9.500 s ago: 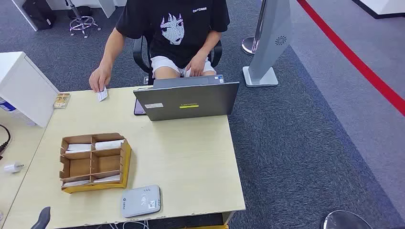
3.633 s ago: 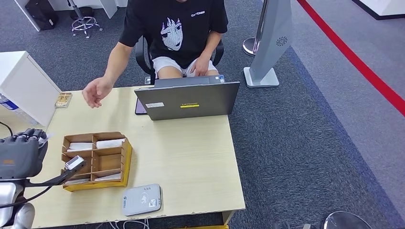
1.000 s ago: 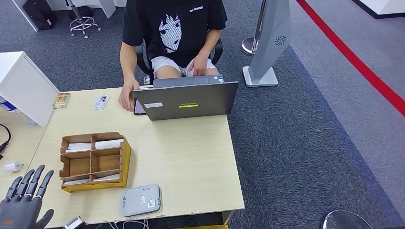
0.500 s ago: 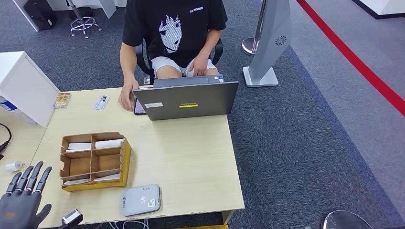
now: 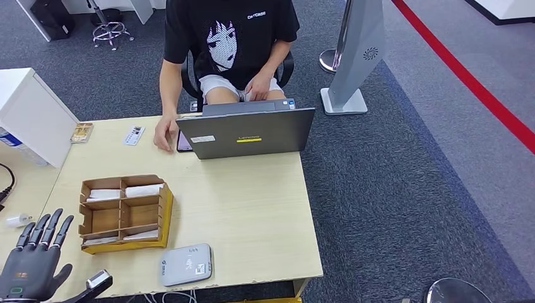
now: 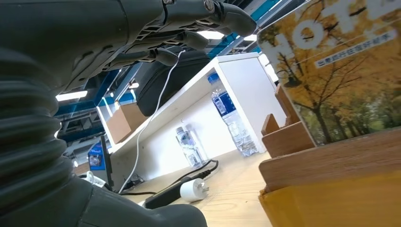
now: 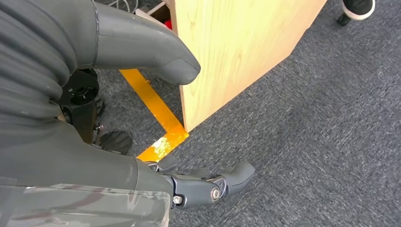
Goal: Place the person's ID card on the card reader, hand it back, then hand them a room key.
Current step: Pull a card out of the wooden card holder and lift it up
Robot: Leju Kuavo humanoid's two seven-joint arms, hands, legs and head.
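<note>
Left hand (image 5: pixel 31 268) is up at the near left corner of the desk (image 5: pixel 252 208), fingers spread wide, holding nothing. Right hand (image 7: pixel 208 187) hangs low beside the desk over the carpet, loosely curled and empty. The card reader (image 5: pixel 185 266) sits bare at the near edge, with the cardboard organizer (image 5: pixel 124 213) just beyond it. The ID card (image 5: pixel 134 135) lies at the far left edge, near the person's hand (image 5: pixel 164 134). Looks like step one hasn't started: the left hand needs a long reach across to pick that card up.
</note>
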